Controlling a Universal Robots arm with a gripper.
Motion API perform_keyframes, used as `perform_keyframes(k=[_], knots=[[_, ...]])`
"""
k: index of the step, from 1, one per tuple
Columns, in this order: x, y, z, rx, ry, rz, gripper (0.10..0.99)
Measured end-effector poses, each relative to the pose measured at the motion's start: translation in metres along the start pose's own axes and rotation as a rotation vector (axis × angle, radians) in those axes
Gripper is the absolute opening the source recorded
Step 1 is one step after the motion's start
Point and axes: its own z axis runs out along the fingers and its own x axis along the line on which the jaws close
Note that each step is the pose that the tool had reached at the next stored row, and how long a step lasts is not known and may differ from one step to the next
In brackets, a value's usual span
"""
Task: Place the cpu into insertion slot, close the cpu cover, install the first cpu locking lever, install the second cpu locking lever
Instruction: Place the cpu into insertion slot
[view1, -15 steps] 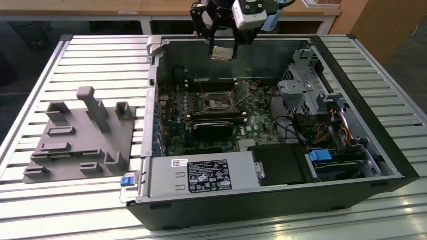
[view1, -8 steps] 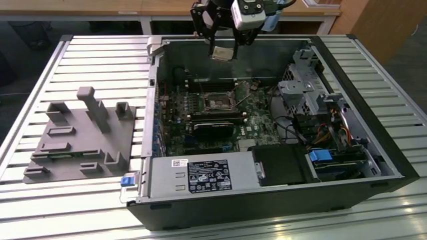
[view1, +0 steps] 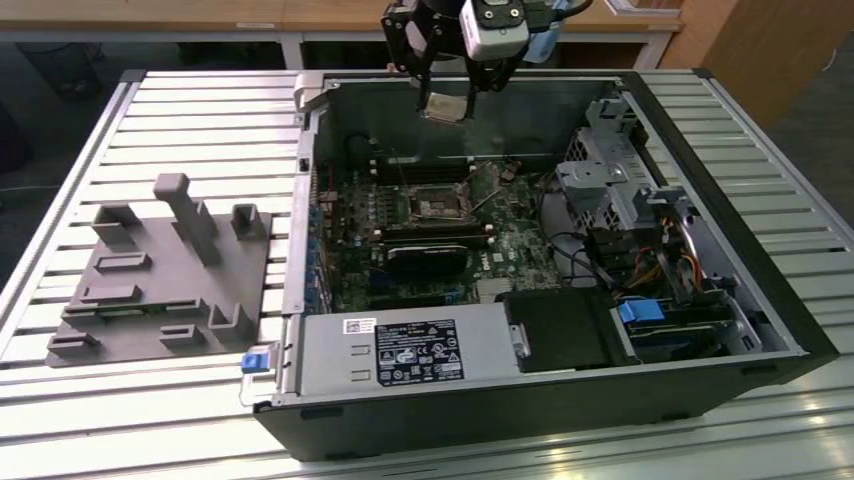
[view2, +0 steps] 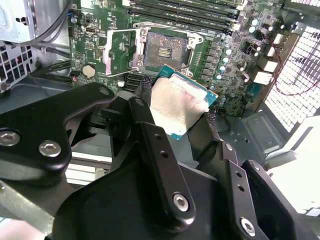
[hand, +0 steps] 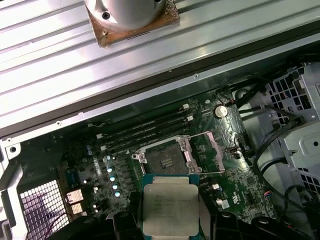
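Note:
My gripper (view1: 447, 98) hangs over the back of the open computer case, shut on the cpu (view1: 445, 108). In both wrist views the cpu (view2: 177, 102) (hand: 170, 207) is a square silver-faced chip with a green edge, pinched between the black fingers (view2: 150, 130). It hovers well above the green motherboard (view1: 514, 250). Below it the insertion slot (view2: 165, 50) (hand: 162, 159) (view1: 434, 202) lies uncovered with nothing in it. The cpu cover (view2: 120, 50) (hand: 210, 152) stands swung open beside the slot.
A grey moulded fixture (view1: 160, 270) lies on the slatted table (view1: 200, 110) at the exterior view's left. Inside the case are a black block (view1: 427, 255) just in front of the slot, memory slots (hand: 145, 127), the power supply (view1: 387, 352) and a drive cage with cables (view1: 627, 200).

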Motion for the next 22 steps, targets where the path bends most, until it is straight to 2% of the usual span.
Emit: perform_keyframes(k=[22], knots=[[0.0,0.0,0.0,-0.002,-0.0078,0.088,0.541]])
